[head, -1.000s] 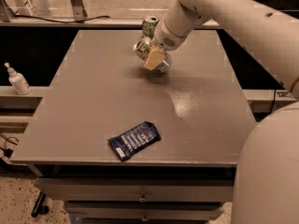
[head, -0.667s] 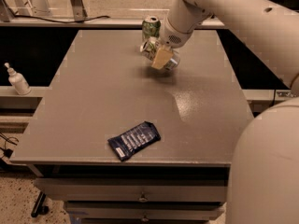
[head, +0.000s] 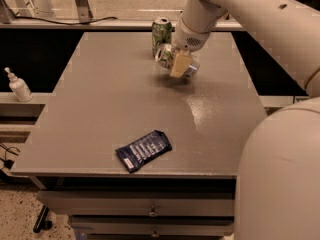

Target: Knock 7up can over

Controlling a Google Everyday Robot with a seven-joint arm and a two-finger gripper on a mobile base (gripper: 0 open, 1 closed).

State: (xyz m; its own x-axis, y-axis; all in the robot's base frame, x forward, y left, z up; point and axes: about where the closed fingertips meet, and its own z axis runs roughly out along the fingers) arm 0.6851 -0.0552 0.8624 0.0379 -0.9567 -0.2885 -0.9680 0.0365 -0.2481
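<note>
The 7up can [head: 165, 55], pale silver-white with green marks, is held tipped just above the grey table [head: 100, 99] at the back middle, its round end facing left. My gripper [head: 180, 65] reaches down from the upper right and holds the can, covering its right part.
A greener can [head: 161, 34] stands upright just behind the tipped can near the table's far edge. A dark blue snack packet [head: 144, 150] lies near the front edge. A white pump bottle [head: 19, 85] stands on a ledge to the left. My arm fills the right side.
My gripper has moved a little to the right with the tipped can held in it. The upright green can and the packet have not moved.
</note>
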